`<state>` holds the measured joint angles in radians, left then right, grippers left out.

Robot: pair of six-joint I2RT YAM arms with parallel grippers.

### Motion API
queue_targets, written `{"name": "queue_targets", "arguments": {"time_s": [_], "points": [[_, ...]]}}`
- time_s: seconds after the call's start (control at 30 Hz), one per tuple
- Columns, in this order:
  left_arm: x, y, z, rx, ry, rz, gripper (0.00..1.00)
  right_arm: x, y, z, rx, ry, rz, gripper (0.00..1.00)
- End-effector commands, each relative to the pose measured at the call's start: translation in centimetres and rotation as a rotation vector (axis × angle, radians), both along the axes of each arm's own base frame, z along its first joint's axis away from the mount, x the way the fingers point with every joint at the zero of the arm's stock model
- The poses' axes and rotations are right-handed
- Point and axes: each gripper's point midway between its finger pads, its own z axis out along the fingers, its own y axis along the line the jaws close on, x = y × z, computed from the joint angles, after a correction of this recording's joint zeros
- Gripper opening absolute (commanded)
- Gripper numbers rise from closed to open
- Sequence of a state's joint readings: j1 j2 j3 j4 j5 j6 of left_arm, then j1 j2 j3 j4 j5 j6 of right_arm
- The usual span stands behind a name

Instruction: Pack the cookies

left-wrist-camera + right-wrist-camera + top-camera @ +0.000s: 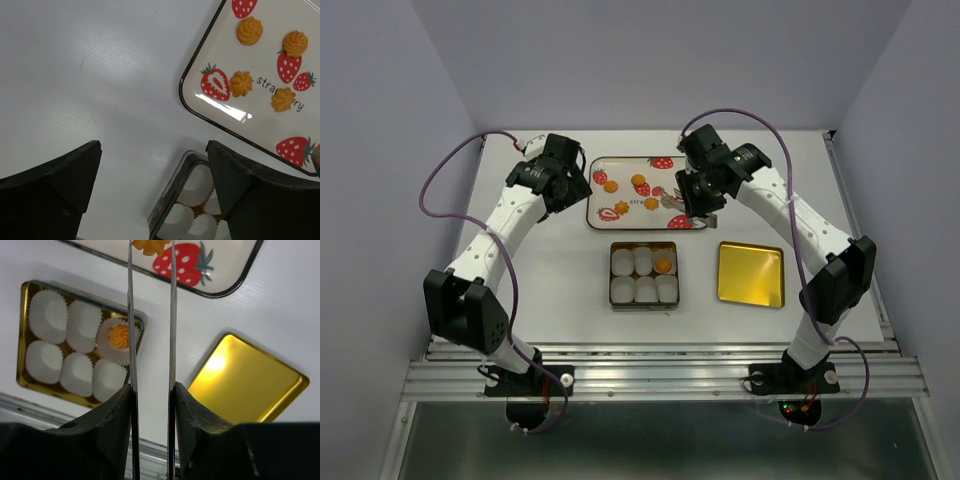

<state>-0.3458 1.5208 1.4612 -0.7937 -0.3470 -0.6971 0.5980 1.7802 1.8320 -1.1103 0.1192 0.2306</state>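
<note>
Four cookies (241, 83), little orange-yellow swirled rosettes, lie flat and apart on the strawberry tray (181, 95), two on its far side and two nearer! A fifth cookie (119, 336) sits swirl-up in a white paper cup (106, 351), far row, right end of the tin (22, 330). The sixth cookie (150, 245), only its lower edge showing, is pinched between the thin blades (131, 315) of the right gripper (151, 260), beside a printed strawberry over the tray.
</note>
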Motion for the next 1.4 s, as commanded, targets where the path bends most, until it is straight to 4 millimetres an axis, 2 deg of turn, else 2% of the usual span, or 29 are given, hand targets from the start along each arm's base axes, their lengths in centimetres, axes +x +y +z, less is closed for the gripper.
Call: {"name": "queue_targets", "arguments": {"time_s": [0.0, 0.27, 0.47, 0.6, 0.87, 1.0, 1.1, 1.37], "points": [[1.1, -0.3, 1.9, -0.012, -0.062, 0.007, 0.99, -3.3, 1.1, 3.9, 0.078, -0.018, 0.081, 0.40], [1.4, -0.7, 1.8, -0.019, -0.062, -0.002, 0.99, -8.6, 1.3, 5.0, 0.111, 0.068, 0.157, 0.41], [1.5, -0.7, 1.5, -0.013, -0.057, -0.004, 0.99, -11.5, 1.9, 4.5, 0.094, 0.124, 0.217, 0.41], [1.6, -0.7, 1.3, -0.007, -0.056, -0.002, 0.99, -13.4, 1.2, 3.7, 0.046, 0.157, 0.237, 0.41], [2.0, -0.6, 0.5, 0.012, -0.070, -0.002, 0.99, -16.0, 1.2, 2.7, 0.043, 0.208, 0.260, 0.41], [1.8, -0.5, 0.2, 0.010, -0.073, 0.003, 0.99, -17.1, 0.4, 2.0, 0.023, 0.238, 0.263, 0.41], [1.5, -0.5, -0.4, 0.011, -0.065, 0.003, 0.99, -17.6, -0.4, 1.2, 0.003, 0.248, 0.265, 0.41], [1.0, -0.8, -1.0, 0.010, -0.054, 0.004, 0.99, -18.3, -0.1, 0.8, 0.015, 0.265, 0.296, 0.42]]}}
